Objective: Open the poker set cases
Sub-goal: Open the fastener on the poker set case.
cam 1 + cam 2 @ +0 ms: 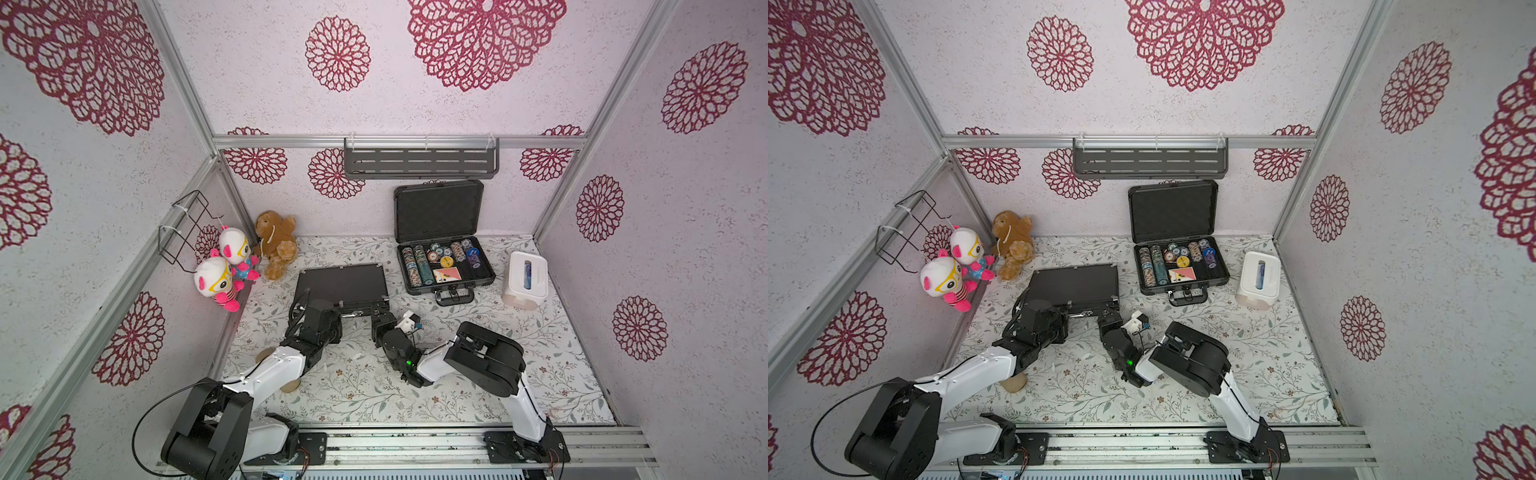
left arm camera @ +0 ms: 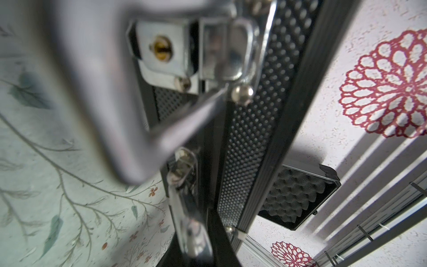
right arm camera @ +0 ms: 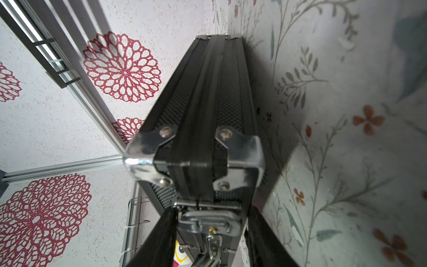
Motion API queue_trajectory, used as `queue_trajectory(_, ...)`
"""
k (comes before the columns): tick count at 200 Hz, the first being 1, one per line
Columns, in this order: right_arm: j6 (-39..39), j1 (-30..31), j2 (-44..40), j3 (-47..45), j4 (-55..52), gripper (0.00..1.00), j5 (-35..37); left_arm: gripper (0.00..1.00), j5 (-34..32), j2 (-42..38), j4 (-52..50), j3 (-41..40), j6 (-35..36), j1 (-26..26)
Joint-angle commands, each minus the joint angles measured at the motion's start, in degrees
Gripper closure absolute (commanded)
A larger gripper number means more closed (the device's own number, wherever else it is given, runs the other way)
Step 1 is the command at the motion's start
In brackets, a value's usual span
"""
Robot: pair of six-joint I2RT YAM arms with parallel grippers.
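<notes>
Robot test cell, lab setting. Aluminium frame (image 1: 291, 142) holds wallpapered panels (image 1: 257, 83) beyond and to both sides of the left gripper (image 1: 344, 316). Arm bases (image 1: 523, 451) are bolted to a metal rail (image 1: 415, 449) behind it. The table (image 1: 353, 395) carries a floral sheet.

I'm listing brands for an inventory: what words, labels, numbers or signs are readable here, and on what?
No text can be read anywhere.
Poker chips in the open case: printed faces, too small to read.
Playing card: markings too small to read.
Closed black case and its lock plate: no lettering visible.
White tissue box: no label visible.
</notes>
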Motion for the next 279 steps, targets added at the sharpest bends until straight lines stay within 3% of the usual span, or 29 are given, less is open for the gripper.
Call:
queue_trajectory(1, 0.0, -1.2, -0.7, 0.4, -5.8, 0.58, 0.3, 1.0, 0.0, -5.0, 9.0, 2.1, -0.7, -1.1)
queue_trajectory(87, 1.6, -1.2, -2.5, -0.9, -12.3, 0.67, -3.6, 1.0, -0.8, -5.9, 8.6, -0.8, -1.8, -1.2)
queue_trajectory(279, 7.4, -1.6, -5.4, -2.4, -23.0, 0.66, -11.9, 0.99, -1.4, -0.2, 13.1, -4.3, -3.1, -1.4)
